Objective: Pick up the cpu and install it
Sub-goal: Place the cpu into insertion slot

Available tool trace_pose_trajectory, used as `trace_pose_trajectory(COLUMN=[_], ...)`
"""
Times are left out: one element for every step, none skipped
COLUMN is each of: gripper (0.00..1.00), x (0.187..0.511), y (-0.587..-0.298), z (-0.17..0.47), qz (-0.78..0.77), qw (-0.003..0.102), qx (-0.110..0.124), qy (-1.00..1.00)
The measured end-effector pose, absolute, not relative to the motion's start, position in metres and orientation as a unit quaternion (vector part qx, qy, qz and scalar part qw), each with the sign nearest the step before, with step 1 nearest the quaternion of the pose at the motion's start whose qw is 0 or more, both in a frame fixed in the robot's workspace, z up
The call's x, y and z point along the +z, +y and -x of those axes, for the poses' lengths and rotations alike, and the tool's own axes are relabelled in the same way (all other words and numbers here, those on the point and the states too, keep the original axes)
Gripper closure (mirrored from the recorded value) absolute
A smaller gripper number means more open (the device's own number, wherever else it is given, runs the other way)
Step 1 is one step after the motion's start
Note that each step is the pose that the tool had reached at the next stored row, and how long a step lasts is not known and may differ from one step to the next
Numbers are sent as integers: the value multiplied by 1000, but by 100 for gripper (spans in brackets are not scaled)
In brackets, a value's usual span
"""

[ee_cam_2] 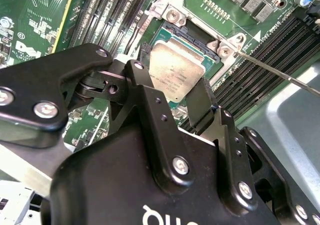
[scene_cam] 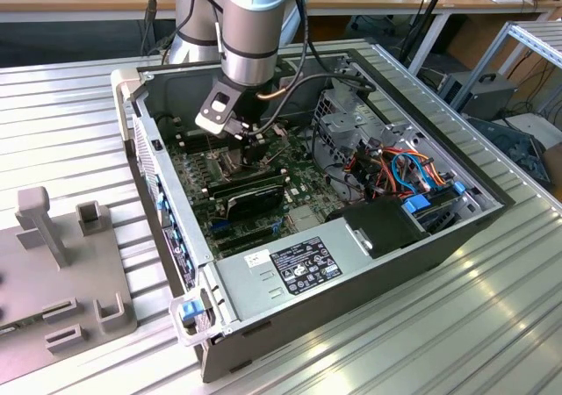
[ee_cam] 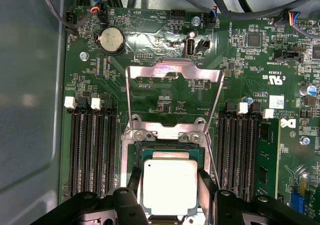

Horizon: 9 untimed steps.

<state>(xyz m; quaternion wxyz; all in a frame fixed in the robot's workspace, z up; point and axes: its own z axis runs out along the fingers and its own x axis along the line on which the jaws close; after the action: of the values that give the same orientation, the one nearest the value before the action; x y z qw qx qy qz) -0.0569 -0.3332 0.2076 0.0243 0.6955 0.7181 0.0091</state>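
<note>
The small, flat, square cpu with its silver-grey metal top sits between the black gripper's two fingers, which have narrowed onto its opposite edges. It is at the open dark socket; whether it is seated cannot be told. Beyond the fingertips the shiny hinged metal frame lies flipped back on the green motherboard. Black memory slots flank the fingers on both outer sides, all inside the open grey computer case.

One cpu, one hinged socket frame, one coin battery, one motherboard
</note>
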Motion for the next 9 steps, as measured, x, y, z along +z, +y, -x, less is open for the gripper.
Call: trace_pose_trajectory(gripper=[46,46,46,46,46,46,46,46,46], x=[208,207,207,207,207,206,206,205,205], y=[-333,-333,-333,-333,-333,-333,-333,-333,-333], z=[57,57,57,57,57,57,57,57,57], qz=[-695,-695,-695,-695,-695,-695,-696,-696,-696], qw=[24,24,24,24,24,24,24,24,24], qx=[9,9,9,9,9,9,9,9,9], qy=[718,718,718,718,718,718,718,718,717])
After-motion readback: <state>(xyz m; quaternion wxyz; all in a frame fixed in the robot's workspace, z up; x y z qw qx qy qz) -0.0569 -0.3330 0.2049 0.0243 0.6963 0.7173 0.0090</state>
